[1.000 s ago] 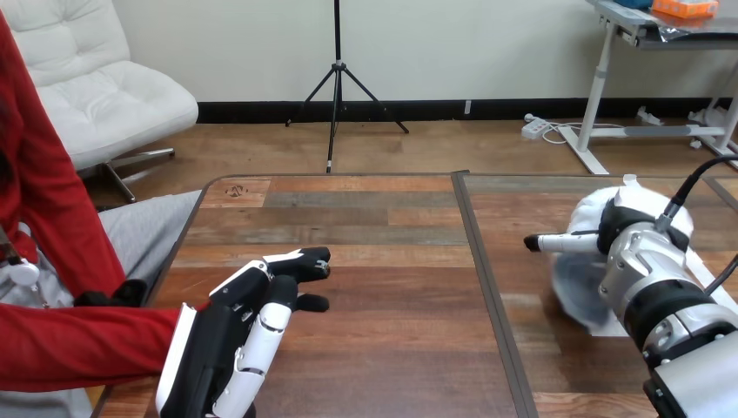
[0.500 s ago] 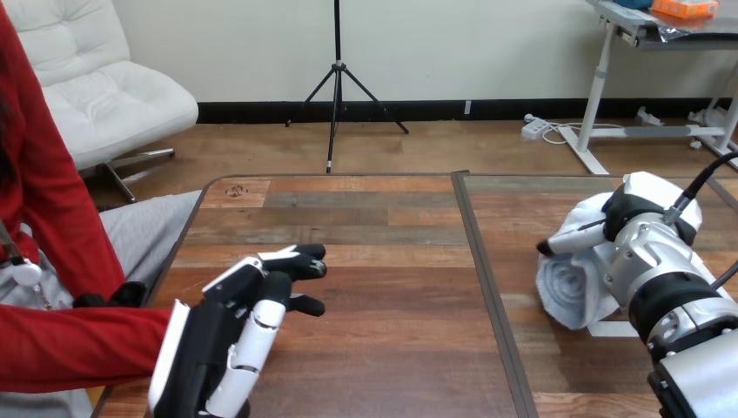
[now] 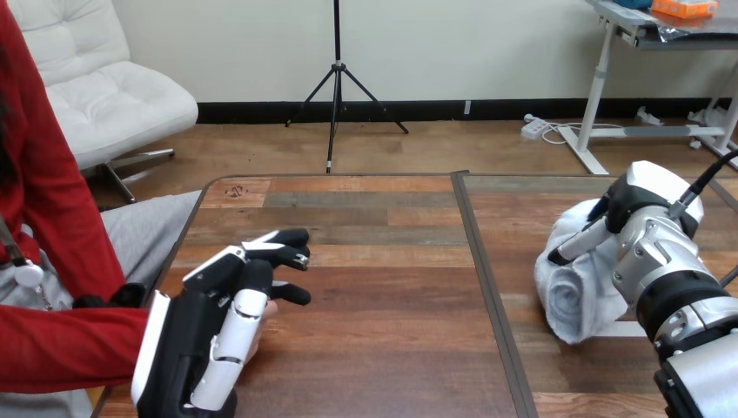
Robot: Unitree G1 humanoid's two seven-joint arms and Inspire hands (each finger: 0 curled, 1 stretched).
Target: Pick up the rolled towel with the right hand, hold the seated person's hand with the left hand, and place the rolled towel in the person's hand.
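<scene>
Head view: right hand [image 3: 651,248] pinches white rolled towel [image 3: 570,300], right on wooden table [image 3: 392,348] — left hand [image 3: 196,344], fingers loosely straight, covers person's hand [image 3: 261,320] near-left.

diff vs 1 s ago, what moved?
The left hand drew left and slightly up, staying over the person's hand. The right hand tipped up against the towel, which shifted slightly with it. The table is unchanged.

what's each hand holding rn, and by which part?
Right hand is shut on the rolled towel, at its far end, thumb across the top. Left hand lies open over the person's hand, gripping nothing.
</scene>
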